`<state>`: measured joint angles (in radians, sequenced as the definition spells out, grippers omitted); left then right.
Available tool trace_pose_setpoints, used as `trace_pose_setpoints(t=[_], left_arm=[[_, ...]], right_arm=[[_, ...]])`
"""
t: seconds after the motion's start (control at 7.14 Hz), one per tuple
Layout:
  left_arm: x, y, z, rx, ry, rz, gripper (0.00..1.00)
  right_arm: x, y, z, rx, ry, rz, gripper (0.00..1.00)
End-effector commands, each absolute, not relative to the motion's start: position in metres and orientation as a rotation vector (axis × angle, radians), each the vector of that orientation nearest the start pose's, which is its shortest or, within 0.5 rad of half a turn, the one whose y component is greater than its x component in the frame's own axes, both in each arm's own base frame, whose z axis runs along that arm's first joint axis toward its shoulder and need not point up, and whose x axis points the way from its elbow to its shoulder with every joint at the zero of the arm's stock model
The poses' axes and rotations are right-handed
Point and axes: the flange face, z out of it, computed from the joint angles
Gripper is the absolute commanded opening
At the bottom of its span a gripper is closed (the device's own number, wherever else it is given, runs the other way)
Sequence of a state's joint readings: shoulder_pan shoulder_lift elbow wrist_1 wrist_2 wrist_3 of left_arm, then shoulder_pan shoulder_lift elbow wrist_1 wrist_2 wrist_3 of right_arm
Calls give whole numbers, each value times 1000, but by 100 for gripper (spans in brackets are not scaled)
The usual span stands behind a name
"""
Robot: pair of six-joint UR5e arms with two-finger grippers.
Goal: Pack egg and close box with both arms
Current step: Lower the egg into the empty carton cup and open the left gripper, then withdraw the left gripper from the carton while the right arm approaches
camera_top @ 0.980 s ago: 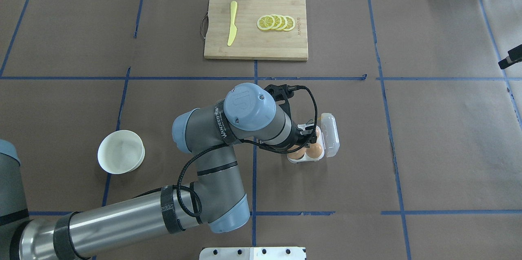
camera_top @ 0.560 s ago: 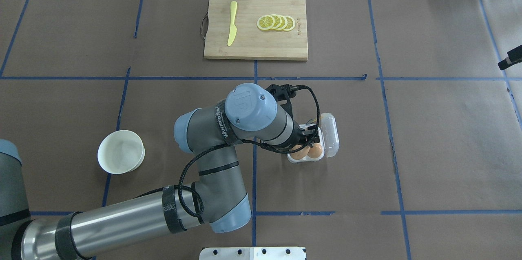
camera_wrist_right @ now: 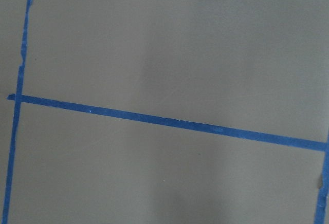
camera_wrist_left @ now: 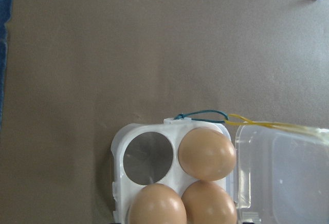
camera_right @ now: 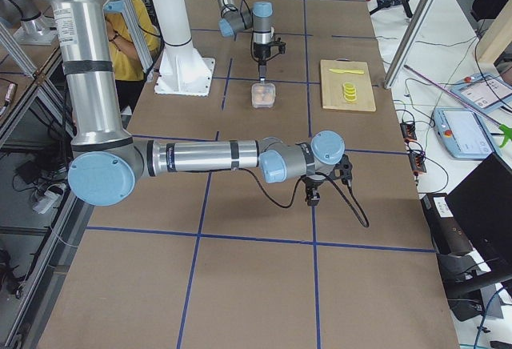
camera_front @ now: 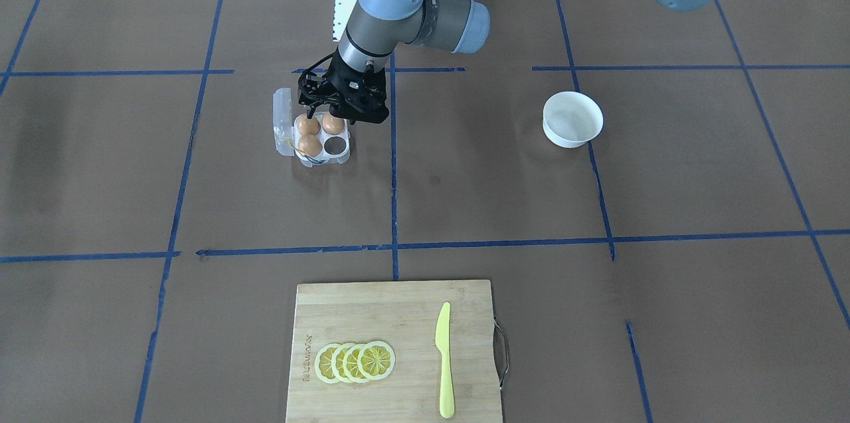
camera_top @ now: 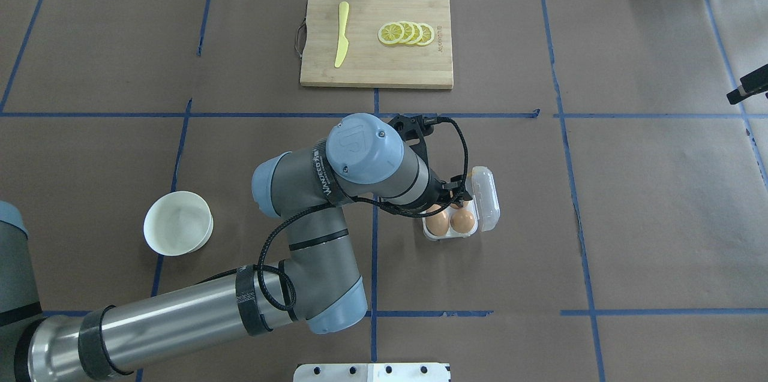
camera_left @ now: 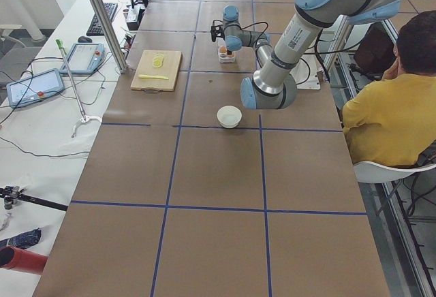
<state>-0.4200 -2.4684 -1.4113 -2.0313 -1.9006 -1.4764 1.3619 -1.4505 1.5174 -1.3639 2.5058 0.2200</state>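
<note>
From across the worktop (camera_front: 465,197), you could see what the overhead view hid. The left claw (camera_front: 334,112) hung just above the box (camera_front: 327,160). The egg (camera_front: 333,123) sat in the cell right beneath it, on the robot's side, away from the open lid (camera_front: 282,119).

Overhead, the wrist (camera_top: 414,184) covered the box's far row, so only two eggs showed there. The left wrist camera gave you all four round cells: three smooth brown-orange ovals, the lower two cut off by the frame edge, and one empty cell (camera_wrist_left: 149,158). A yellow thread (camera_wrist_left: 267,125) lay at the glossy clear rim.

The left claw read as one black mass, but it was open. The right claw (camera_right: 314,197) hung well apart over brown paper (camera_wrist_right: 164,39) crossed by blue tape (camera_wrist_right: 169,122), its spread unclear.
</note>
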Motion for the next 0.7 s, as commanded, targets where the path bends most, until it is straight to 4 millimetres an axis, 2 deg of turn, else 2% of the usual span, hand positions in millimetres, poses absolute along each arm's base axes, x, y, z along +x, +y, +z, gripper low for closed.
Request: trace_pose_setpoints(t=[0.0,0.14,0.28,0.42,0.56], left_arm=[[576,-438,117,77,1233,-90,82],[525,-451,144,66,1216,-40,82],[477,-459,160,121,1180,-10,82],[434,-475,171,175,1115,6,82],[391,-496,184,244,1062,40,82]], right_arm=[[-114,-547,549,48,-1002,-41,100],[-146,-537,539,81,-1024,-4,100],[-178,-524,535,101,-1029,48,100],[-220,-508,526,102,-1044,73,100],[-254,-489,501,87,-1064,104,100]])
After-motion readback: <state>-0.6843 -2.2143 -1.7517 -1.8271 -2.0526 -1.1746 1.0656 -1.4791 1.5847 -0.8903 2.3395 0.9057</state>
